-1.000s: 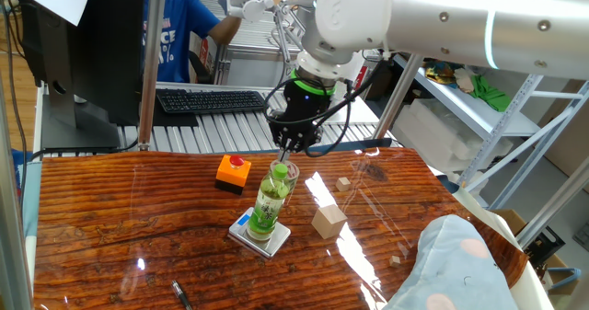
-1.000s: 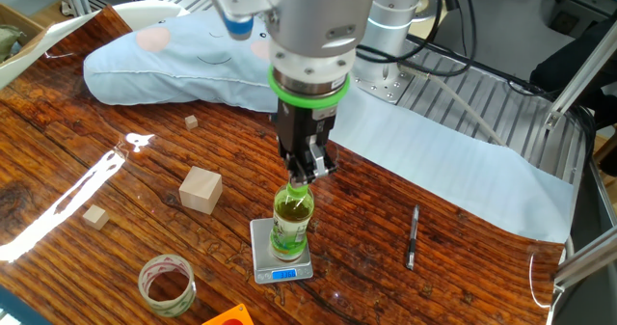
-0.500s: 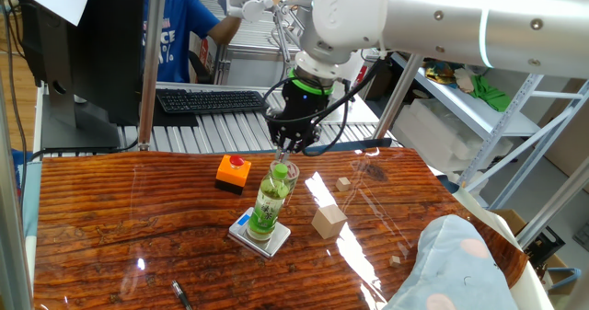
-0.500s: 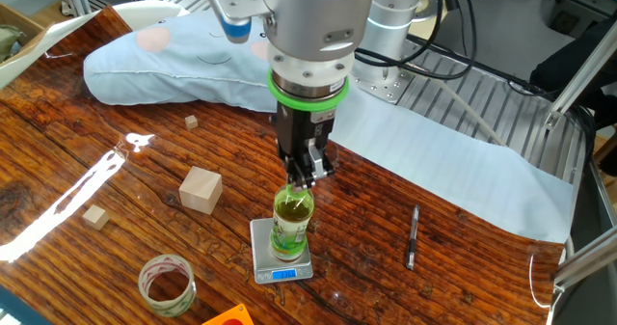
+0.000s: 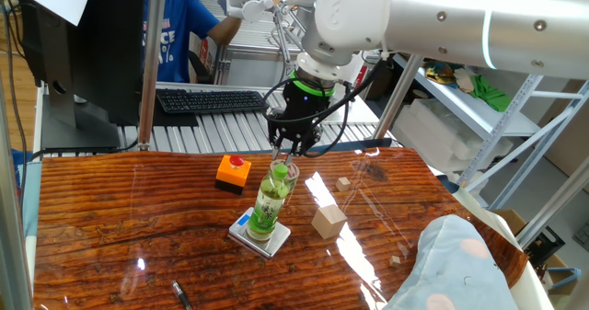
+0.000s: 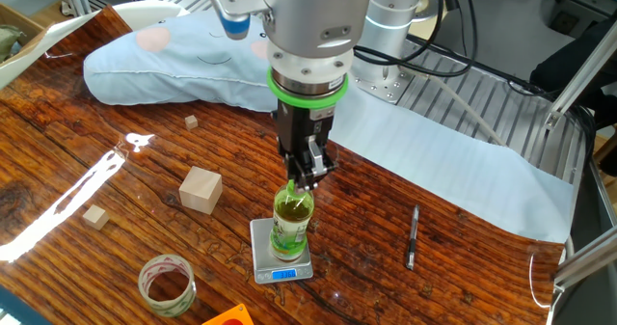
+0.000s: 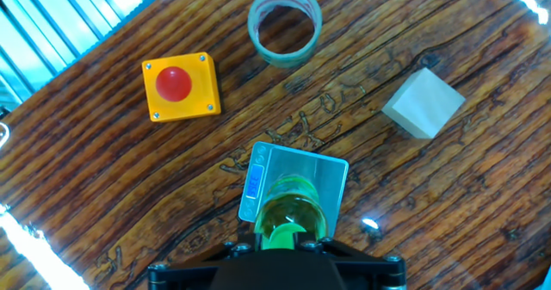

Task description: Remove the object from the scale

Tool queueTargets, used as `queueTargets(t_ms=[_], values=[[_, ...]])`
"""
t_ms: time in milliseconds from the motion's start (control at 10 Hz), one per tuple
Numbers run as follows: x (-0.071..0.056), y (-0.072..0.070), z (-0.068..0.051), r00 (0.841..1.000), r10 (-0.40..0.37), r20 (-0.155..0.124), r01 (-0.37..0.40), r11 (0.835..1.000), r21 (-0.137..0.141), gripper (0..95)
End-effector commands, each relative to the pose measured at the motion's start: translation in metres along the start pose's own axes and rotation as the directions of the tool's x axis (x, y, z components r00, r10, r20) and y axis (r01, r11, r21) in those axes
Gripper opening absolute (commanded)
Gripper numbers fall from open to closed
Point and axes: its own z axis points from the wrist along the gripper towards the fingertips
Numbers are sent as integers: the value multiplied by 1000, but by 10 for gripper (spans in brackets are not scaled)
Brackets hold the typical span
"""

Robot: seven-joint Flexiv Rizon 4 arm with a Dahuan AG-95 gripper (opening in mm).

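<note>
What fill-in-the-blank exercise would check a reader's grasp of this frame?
1. The bottle stands upright on the ____.
2. The pincer hangs directly ____ the bottle's cap.
3. The button on the orange box is ____.
4. The display on the scale is ____ in colour.

Missing words: scale; above; red; blue
</note>
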Motion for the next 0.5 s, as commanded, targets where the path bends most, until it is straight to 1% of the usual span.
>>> queueTargets(t_ms=[100,300,500], values=[[1,0,0,1000,10,1,-10,1000,-3,380],[4,-2,0,1000,22,-3,-22,1000,-8,380],[9,-5,3,999,34,-4,-34,999,-11,380]])
